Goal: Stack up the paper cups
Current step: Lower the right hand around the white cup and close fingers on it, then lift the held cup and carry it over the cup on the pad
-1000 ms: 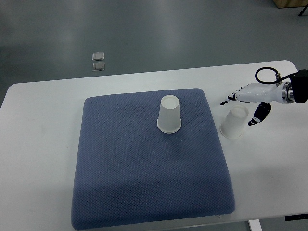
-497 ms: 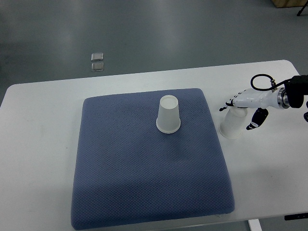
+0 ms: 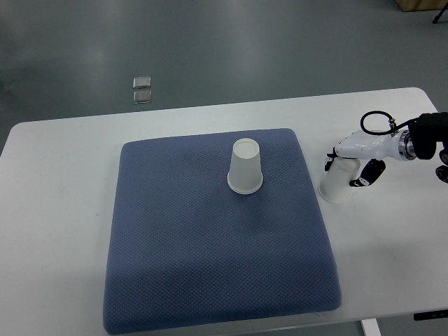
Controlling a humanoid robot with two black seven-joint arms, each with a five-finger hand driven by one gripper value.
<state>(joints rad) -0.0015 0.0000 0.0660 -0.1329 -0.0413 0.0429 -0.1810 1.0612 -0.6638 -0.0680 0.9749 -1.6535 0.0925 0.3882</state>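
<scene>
Paper cup (image 3: 339,184), white and inverted with its wide rim down, stands on the white counter (image 3: 63,182) just right of the blue mat (image 3: 210,266). The right hand (image 3: 352,162) covers its top, dark-tipped fingers (image 3: 367,175) curled around both sides, gripping it. A second inverted white paper cup (image 3: 246,166) stands on the mat's far middle, well apart. Two small clear squares (image 3: 143,89) lie on the floor beyond the counter.

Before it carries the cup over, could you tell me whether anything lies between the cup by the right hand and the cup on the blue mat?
Nothing visible does. The right hand is at the cup on the table, and only bare mat separates it from the upside-down cup on the mat.
</scene>
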